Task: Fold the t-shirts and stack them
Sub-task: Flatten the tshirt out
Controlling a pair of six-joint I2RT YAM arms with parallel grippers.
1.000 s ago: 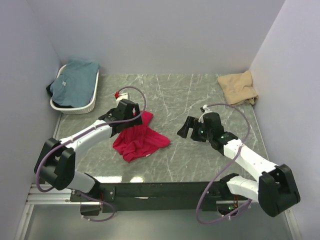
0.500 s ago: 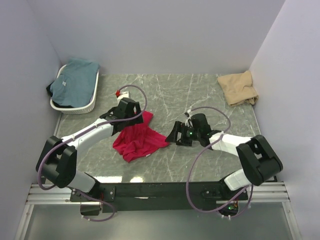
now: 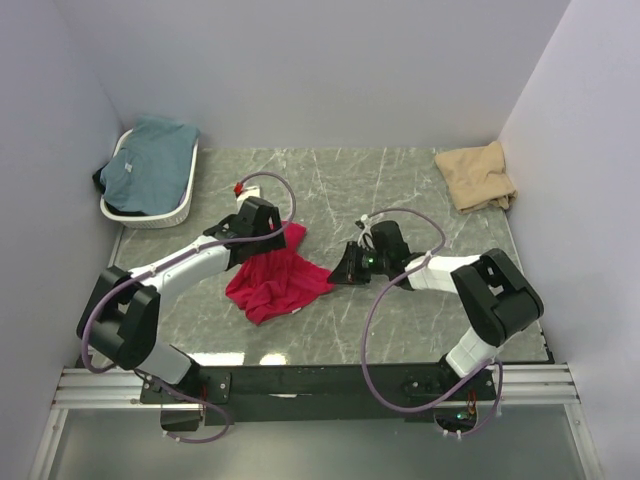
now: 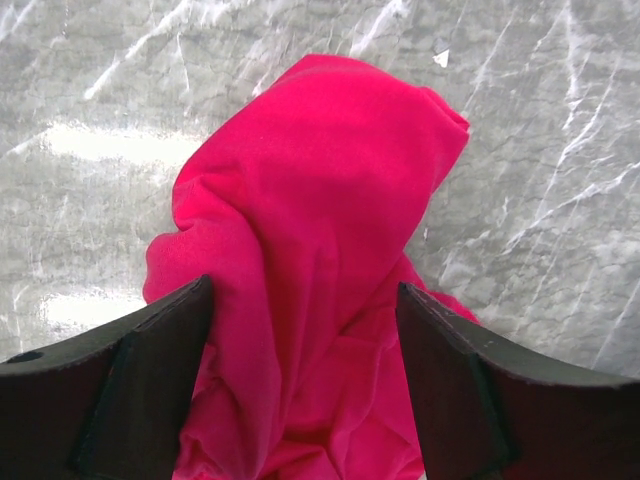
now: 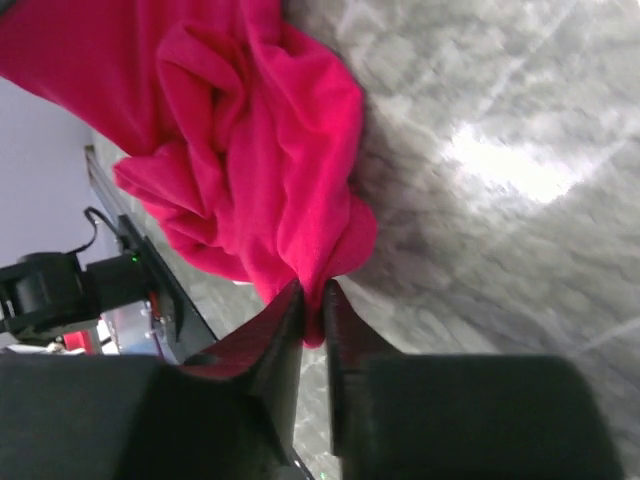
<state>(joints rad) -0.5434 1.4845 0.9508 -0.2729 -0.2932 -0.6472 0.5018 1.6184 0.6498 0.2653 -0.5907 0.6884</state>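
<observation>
A crumpled red t-shirt (image 3: 277, 279) lies in a heap on the marble table, left of centre. My left gripper (image 3: 268, 240) hovers over its far end, jaws open wide, red cloth (image 4: 300, 250) filling the gap between the fingers. My right gripper (image 3: 343, 272) has pinched the shirt's right corner (image 5: 315, 290); its jaws are shut on a fold of red cloth. A tan t-shirt (image 3: 478, 176) lies folded at the far right corner. A teal t-shirt (image 3: 148, 160) rests in the white basket (image 3: 184, 205) at the far left.
Purple cables loop over both arms. Grey walls close in the table on the left, back and right. The black rail with the arm bases (image 3: 330, 380) runs along the near edge.
My right arm swung left across the table to the red shirt's right corner and its jaws closed on the cloth. My left gripper stayed over the shirt and narrowed a little.
</observation>
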